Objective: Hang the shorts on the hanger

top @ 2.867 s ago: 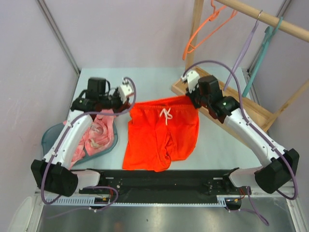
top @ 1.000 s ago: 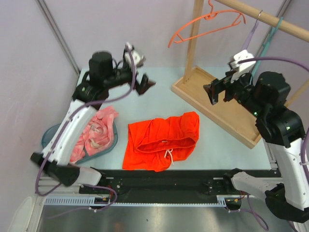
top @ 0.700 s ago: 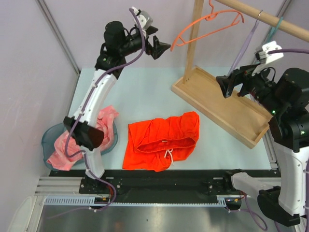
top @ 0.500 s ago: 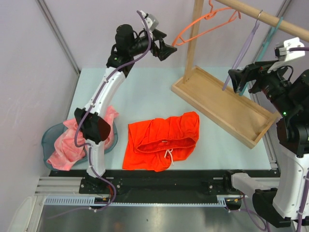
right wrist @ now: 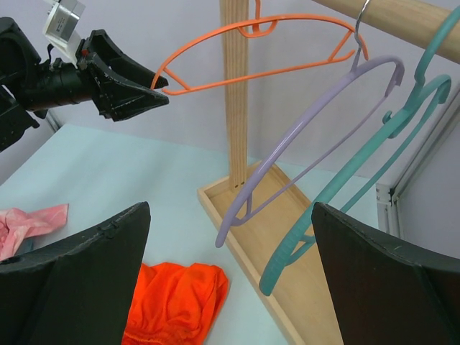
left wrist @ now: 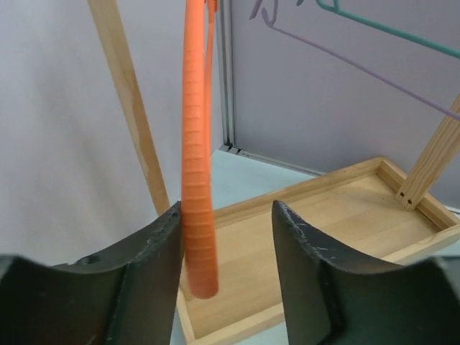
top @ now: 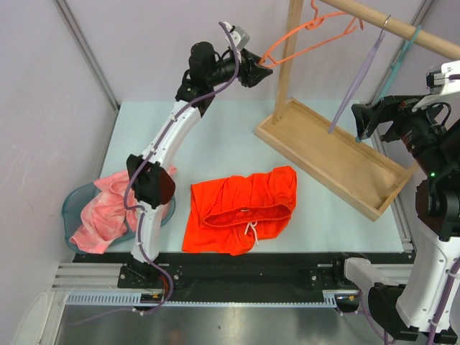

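Note:
The orange-red shorts [top: 241,208] lie folded over on the table in front of the arms, with the waistband and white drawstring toward the near edge; they also show in the right wrist view [right wrist: 172,302]. The thin orange hanger [top: 309,39] hangs by its hook from the wooden rail. My left gripper [top: 262,66] is stretched up to the hanger's left end. The hanger [left wrist: 198,180] runs between its jaws, resting against the left finger, with a gap to the right finger. My right gripper [top: 366,118] hovers wide open and empty over the rack's base.
A lilac hanger [top: 356,79] and a teal hanger [top: 399,50] hang on the same rail [top: 388,21], right of the orange one. The rack's post [top: 291,43] rises from a wooden tray base [top: 323,158]. A pink garment [top: 100,212] lies in a grey-blue basin [top: 72,201] at the left.
The left arm has swung up from over the table to the orange hanger's end, and its jaws, closed before, are now open around it. The right arm has risen and drawn back to the right.

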Controlling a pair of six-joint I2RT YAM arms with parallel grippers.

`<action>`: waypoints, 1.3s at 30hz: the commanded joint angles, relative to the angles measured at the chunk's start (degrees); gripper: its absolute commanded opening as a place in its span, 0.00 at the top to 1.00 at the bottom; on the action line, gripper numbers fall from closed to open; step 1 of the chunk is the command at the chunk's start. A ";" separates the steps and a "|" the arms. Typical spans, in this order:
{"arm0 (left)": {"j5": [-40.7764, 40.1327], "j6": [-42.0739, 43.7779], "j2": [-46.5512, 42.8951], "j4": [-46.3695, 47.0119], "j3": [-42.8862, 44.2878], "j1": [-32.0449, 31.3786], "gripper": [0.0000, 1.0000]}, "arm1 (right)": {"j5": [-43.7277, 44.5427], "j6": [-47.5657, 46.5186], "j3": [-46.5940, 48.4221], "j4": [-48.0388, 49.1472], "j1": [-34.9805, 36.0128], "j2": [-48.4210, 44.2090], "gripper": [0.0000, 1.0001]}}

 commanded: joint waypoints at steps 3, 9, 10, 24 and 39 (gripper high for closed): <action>-0.96 0.47 -0.03 3.74 3.69 -2.36 0.64 | -0.53 0.60 2.07 0.70 -0.87 0.31 0.00; -3.51 -0.67 -0.11 5.41 5.19 -2.54 0.95 | -0.53 0.51 1.98 0.43 -1.39 -0.05 0.00; -3.86 -0.84 -0.38 5.93 5.28 -2.54 0.99 | -0.44 0.51 1.98 0.43 -1.39 -0.13 0.00; -2.11 -7.61 -8.02 10.25 3.35 -2.45 1.00 | -1.32 0.77 1.10 2.19 -1.57 -0.57 0.00; 6.41 -11.49 -23.22 12.45 -19.31 3.78 1.00 | -5.36 -0.72 -2.51 7.55 -1.57 0.03 0.00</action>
